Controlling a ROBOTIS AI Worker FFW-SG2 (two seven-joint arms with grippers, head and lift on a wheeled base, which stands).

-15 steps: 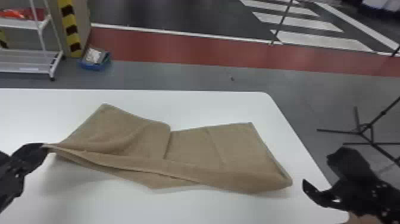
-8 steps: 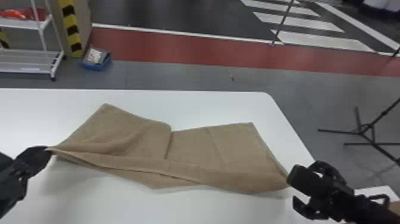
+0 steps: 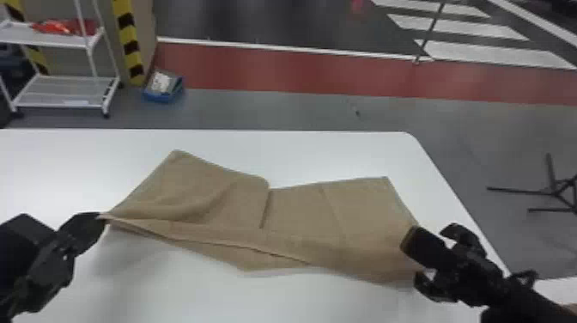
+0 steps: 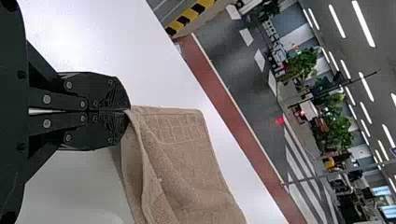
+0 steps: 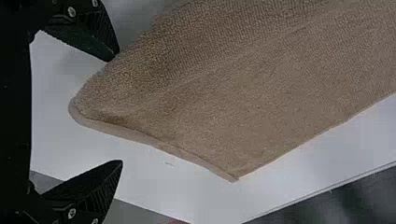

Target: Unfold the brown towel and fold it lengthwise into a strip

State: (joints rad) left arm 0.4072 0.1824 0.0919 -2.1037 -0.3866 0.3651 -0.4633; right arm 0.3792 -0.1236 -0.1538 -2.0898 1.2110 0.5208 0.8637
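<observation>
The brown towel (image 3: 296, 214) lies spread across the white table, its near edge folded up in a long band. My left gripper (image 3: 99, 214) holds its near left corner slightly raised. In the left wrist view the left gripper (image 4: 127, 110) is shut on the corner of the towel (image 4: 182, 154). At the towel's right end is my right gripper (image 3: 410, 257). In the right wrist view the right gripper (image 5: 119, 112) stands open, with the rounded corner of the towel (image 5: 233, 102) between its parted fingers.
The white table (image 3: 300, 150) ends in a rounded far right corner. Beyond it on the floor are a white shelf cart (image 3: 64, 103), a blue box (image 3: 163, 88) and a black tripod base (image 3: 554, 193) at the right.
The right gripper has come left from beyond the table's right side to the towel's right end and turned. The left gripper and the towel show hardly any difference.
</observation>
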